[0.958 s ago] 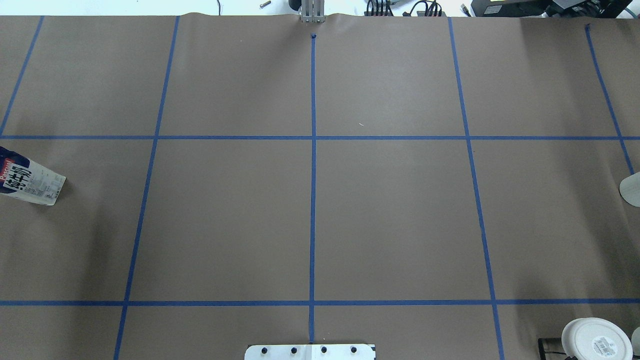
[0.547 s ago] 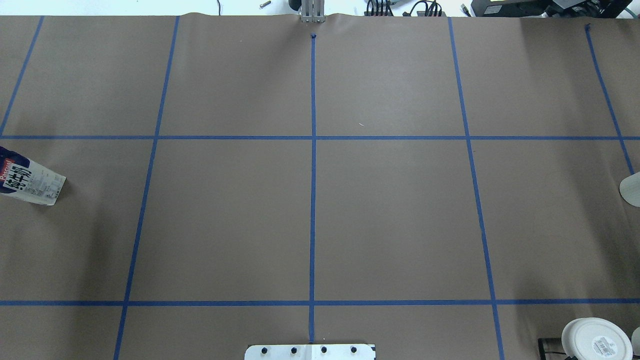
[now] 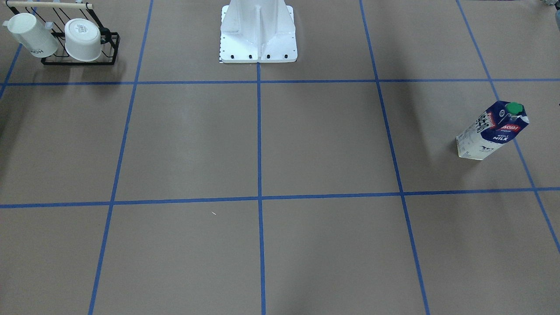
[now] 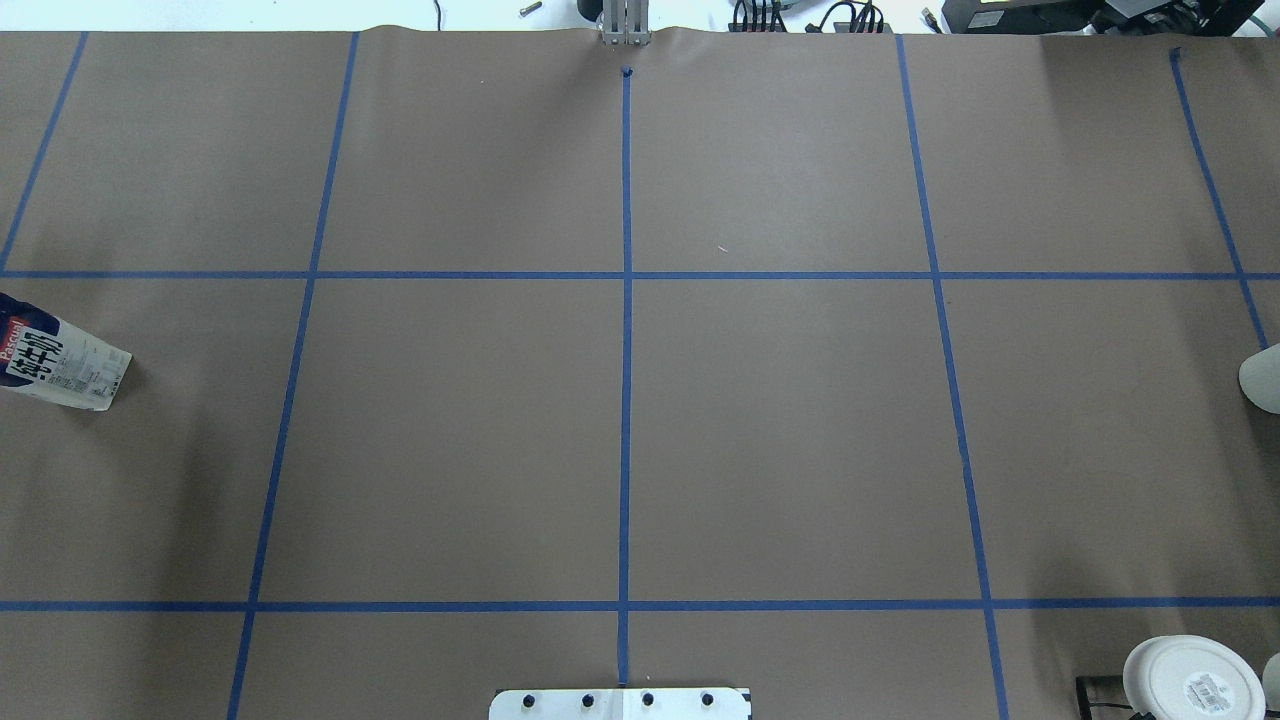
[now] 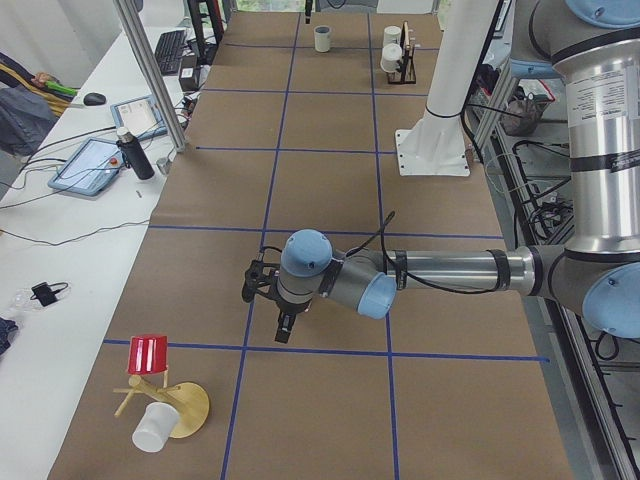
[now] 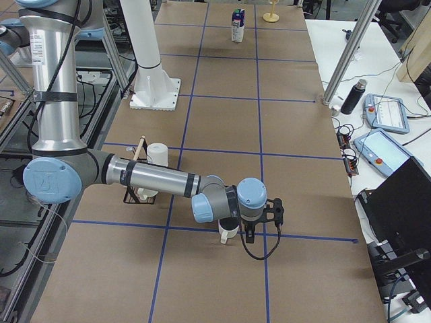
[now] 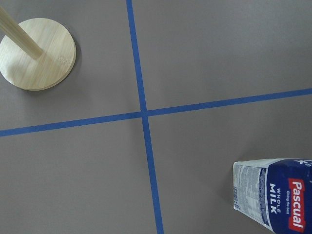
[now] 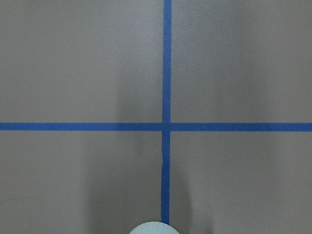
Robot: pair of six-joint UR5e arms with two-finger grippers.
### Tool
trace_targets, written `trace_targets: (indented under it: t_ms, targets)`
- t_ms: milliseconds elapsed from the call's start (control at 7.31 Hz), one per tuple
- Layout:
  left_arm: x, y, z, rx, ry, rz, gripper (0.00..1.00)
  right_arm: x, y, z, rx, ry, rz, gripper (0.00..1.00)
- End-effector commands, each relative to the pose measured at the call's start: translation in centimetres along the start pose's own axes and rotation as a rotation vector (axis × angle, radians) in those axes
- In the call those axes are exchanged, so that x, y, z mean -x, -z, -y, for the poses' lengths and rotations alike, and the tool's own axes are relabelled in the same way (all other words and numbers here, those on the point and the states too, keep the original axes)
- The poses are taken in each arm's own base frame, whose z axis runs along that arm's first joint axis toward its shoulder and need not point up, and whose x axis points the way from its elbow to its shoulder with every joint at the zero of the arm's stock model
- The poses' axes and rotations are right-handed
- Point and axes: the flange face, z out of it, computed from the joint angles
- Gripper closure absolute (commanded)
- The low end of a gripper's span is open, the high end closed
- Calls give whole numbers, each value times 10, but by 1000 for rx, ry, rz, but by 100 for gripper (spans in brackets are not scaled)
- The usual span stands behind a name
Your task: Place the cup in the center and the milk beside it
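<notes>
The milk carton [image 3: 492,131] stands upright at the table's left side; it also shows in the overhead view [image 4: 55,362], the right side view [image 6: 237,25] and at the lower right of the left wrist view [image 7: 270,197]. The cup [image 6: 229,231], a short white mug, stands at the table's right end, cut by the overhead view's edge [image 4: 1262,380]. Its rim shows at the bottom of the right wrist view [image 8: 153,229]. My left gripper [image 5: 256,286] hovers over the table near the milk. My right gripper [image 6: 277,210] hovers just beside the cup. Both are open.
A black wire rack [image 3: 109,43] near my right holds a taller lettered mug [image 3: 33,37] and a wider cup [image 3: 83,39]. A wooden mug stand [image 5: 185,408] with a red cup stands at the left end; its base shows in the left wrist view [image 7: 38,53]. The robot base [image 3: 258,35] stands at mid-table.
</notes>
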Motion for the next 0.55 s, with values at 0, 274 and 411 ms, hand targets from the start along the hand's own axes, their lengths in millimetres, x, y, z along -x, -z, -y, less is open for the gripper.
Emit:
trace_targets:
  t_ms: [0, 274, 411]
  targets:
    - [-2, 2, 1, -3, -2, -2, 1, -13, -5, -42, 18, -15, -3, 0]
    - [-1, 1, 1, -2, -1, -2, 1, -19, -20, -69, 62, -23, -17, 2]
    - [-1, 1, 0, -1, 1, -2, 1, -17, -28, -70, 79, -21, -25, 6]
